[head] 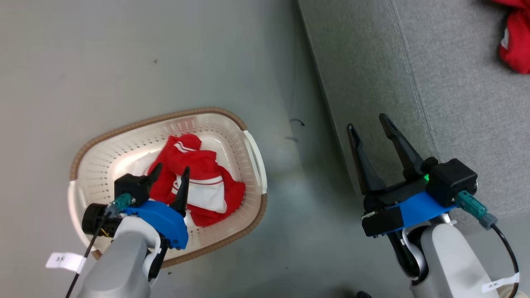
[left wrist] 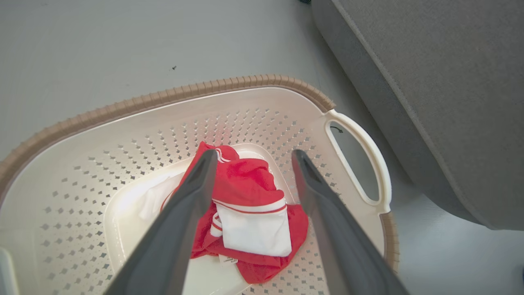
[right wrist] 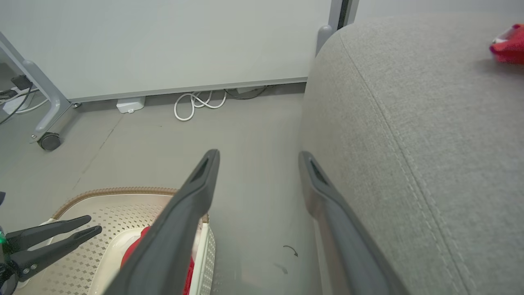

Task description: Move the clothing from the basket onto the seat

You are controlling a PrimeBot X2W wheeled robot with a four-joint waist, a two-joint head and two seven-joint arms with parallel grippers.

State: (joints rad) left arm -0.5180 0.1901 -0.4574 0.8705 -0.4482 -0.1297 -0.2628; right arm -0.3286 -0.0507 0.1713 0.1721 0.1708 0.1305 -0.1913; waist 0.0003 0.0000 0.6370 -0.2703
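One red garment with white panels [head: 198, 182] lies crumpled in the bottom of the cream basket [head: 124, 128] on the floor. My left gripper [head: 172, 170] hangs open just above it, a finger on each side of the cloth [left wrist: 245, 192] with nothing held. A second red garment [head: 515, 41] rests on the grey seat [head: 455, 91] at the far right. Over the seat's near edge my right gripper [head: 367, 123] is open and empty. In the right wrist view the right gripper [right wrist: 258, 155] points along the floor between the basket [right wrist: 110, 192] and the seat [right wrist: 430, 123].
Grey floor [head: 124, 54] surrounds the basket, with a strip of it between basket and seat. White cables [right wrist: 196, 104] lie along a pale wall panel. A wheeled frame leg [right wrist: 49, 141] stands at the left.
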